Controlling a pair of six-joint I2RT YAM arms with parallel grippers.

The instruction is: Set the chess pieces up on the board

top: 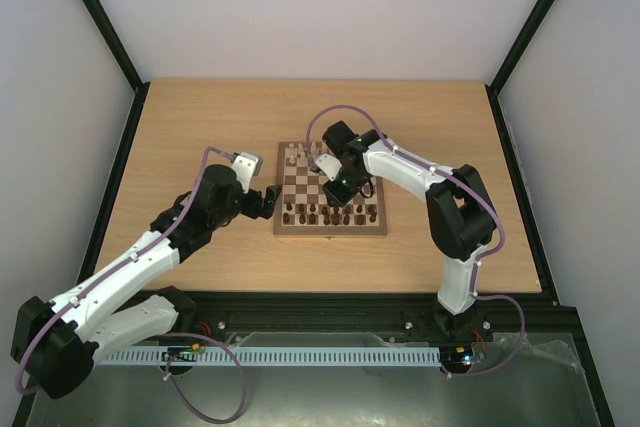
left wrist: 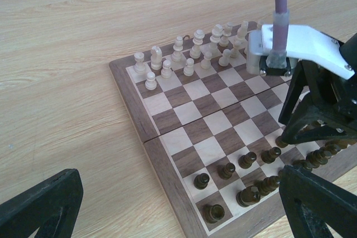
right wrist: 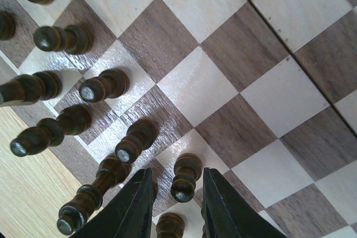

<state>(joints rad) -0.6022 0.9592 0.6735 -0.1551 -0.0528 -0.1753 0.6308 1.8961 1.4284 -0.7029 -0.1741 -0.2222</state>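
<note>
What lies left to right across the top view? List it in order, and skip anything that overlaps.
left arm's elbow → left gripper → board → right arm's base

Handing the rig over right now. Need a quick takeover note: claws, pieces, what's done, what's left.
Left claw: open, empty, beside the board's left edge.
Right claw: part open, straddling a dark pawn that stands in the near rows; not clamping it.
Cream pieces: two rows at the far end. Dark pieces: two rows at the near end. Middle squares bare.
Done: nearly all set, no piece seen off the board.
Left: lift the right claw clear, then check the squares hidden under it.
</note>
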